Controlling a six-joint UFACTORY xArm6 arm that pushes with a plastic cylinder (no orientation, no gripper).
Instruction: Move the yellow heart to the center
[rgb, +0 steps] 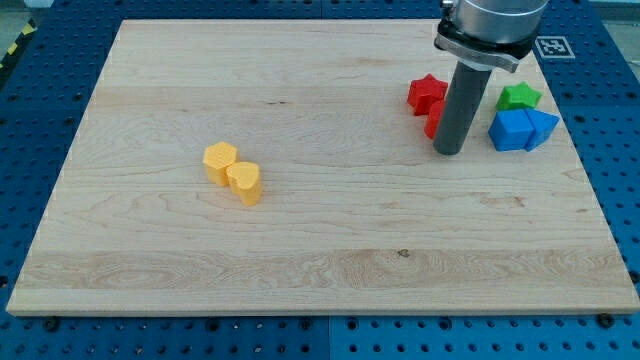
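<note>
The yellow heart (245, 183) lies left of the board's middle. It touches a yellow hexagon (220, 161) on its upper left. My tip (449, 151) rests on the board at the view's right, far from the yellow heart. It stands just right of a red block (434, 122) that the rod partly hides, and left of the blue blocks.
A red star (426, 94) lies at the upper right, left of the rod. A green star (518, 97) sits above a blue cube (510, 131) and a second blue block (541, 127). The wooden board (320, 270) sits on a blue perforated table.
</note>
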